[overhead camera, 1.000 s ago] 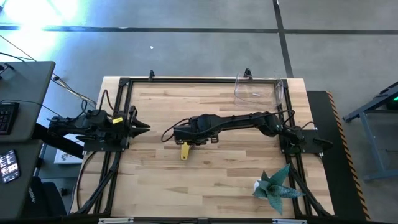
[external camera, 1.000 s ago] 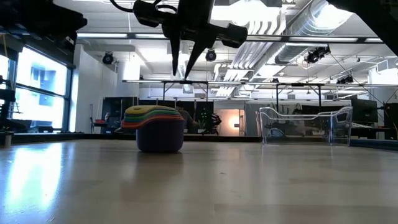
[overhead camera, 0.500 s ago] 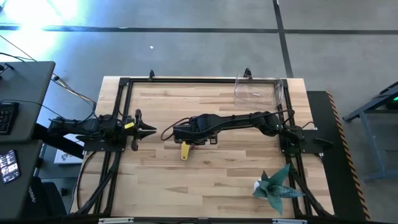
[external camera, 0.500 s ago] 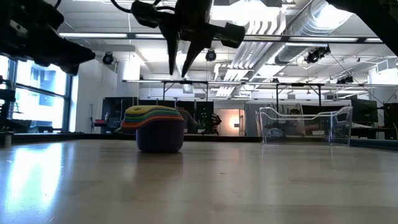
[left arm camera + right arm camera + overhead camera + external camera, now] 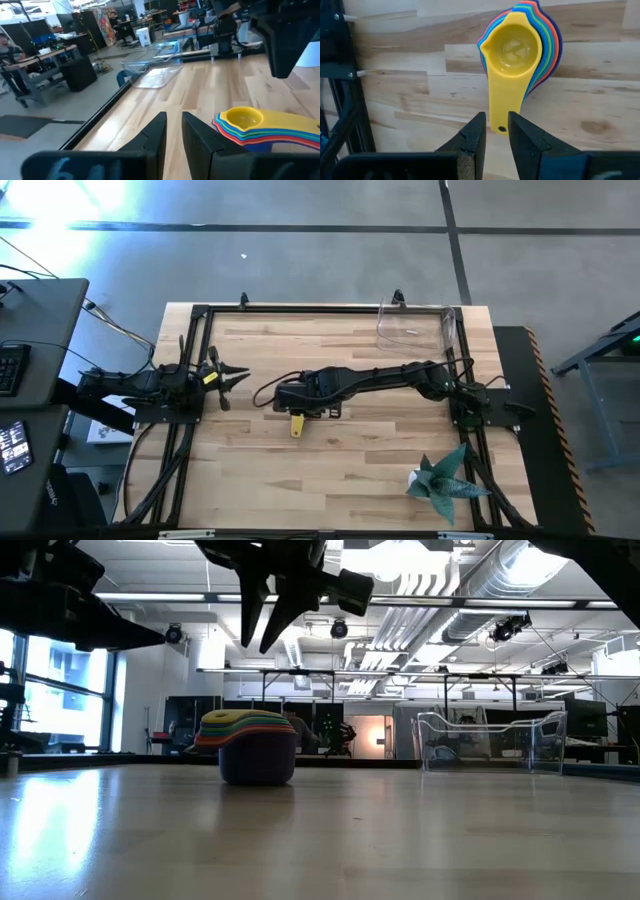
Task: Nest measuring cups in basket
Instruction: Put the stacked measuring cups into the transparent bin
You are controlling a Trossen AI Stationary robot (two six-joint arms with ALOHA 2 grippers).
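The measuring cups stand nested in one stack on the table's middle, yellow cup on top, purple at the bottom. The yellow handle sticks out toward the near edge. My right gripper hangs well above the stack, pointing steeply down, narrowly open with nothing between its fingers. The clear basket sits at the far right corner, nothing in it. My left gripper waits at the table's left edge, level, narrowly open, facing the stack.
A teal spiky paper plant stands near the right front corner. A black metal frame runs around the tabletop. Bare wood lies between the stack and the basket.
My left gripper has sunk lower at the table's left edge and rolled about its own axis. My right gripper has tipped, its fingertips swinging toward the table's left above the stack. The cups have stayed where they were.
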